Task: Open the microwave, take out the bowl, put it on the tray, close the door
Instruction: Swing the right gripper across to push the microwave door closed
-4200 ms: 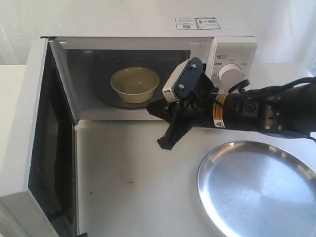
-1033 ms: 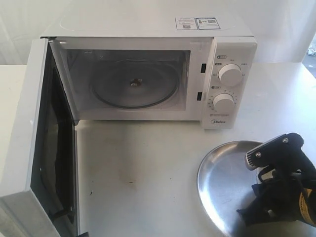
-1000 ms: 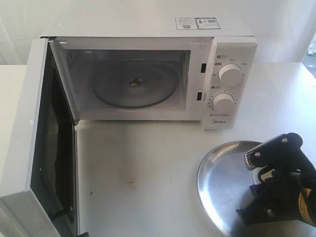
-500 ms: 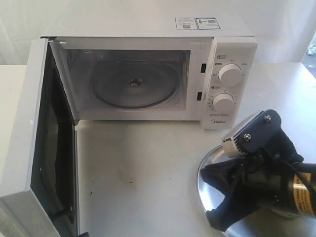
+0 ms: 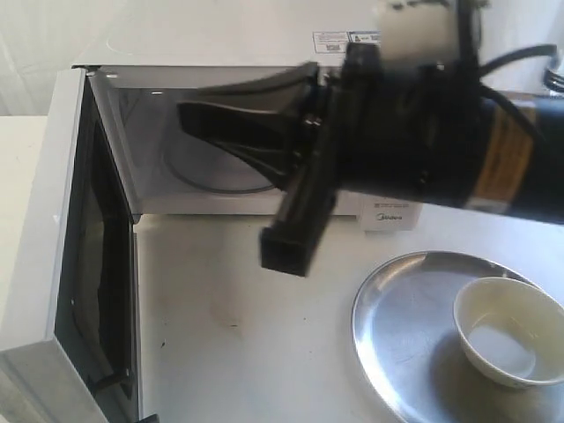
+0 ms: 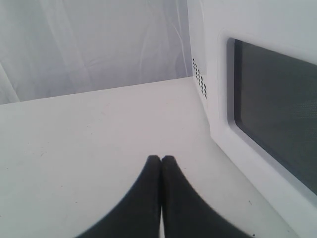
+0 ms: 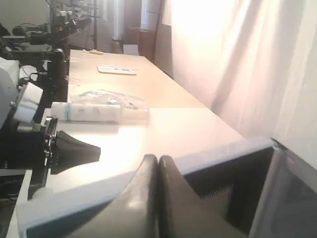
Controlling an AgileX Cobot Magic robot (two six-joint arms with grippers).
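The white microwave (image 5: 220, 40) stands at the back with its door (image 5: 75, 264) swung wide open to the left. The cream-white bowl (image 5: 509, 330) sits upright on the right part of the steel tray (image 5: 392, 326), with nothing touching it. My right gripper (image 5: 182, 115) is shut and empty. It hangs close to the camera in front of the microwave's cavity, pointing left toward the door's top edge (image 7: 213, 151), and its arm hides the dials. My left gripper (image 6: 161, 157) is shut and empty, high over the table beside the door's outer window (image 6: 277, 124).
The glass turntable (image 5: 211, 176) shows partly behind the right gripper. The open door juts toward the table's front left. White curtains hang behind. In the right wrist view a long table (image 7: 148, 94) carries a plastic-wrapped pack (image 7: 99, 110) and other robot gear (image 7: 29, 134).
The bowl, inside the microwave at first, now rests alone on the tray. The right gripper has let go, risen from the tray and swung left in front of the microwave.
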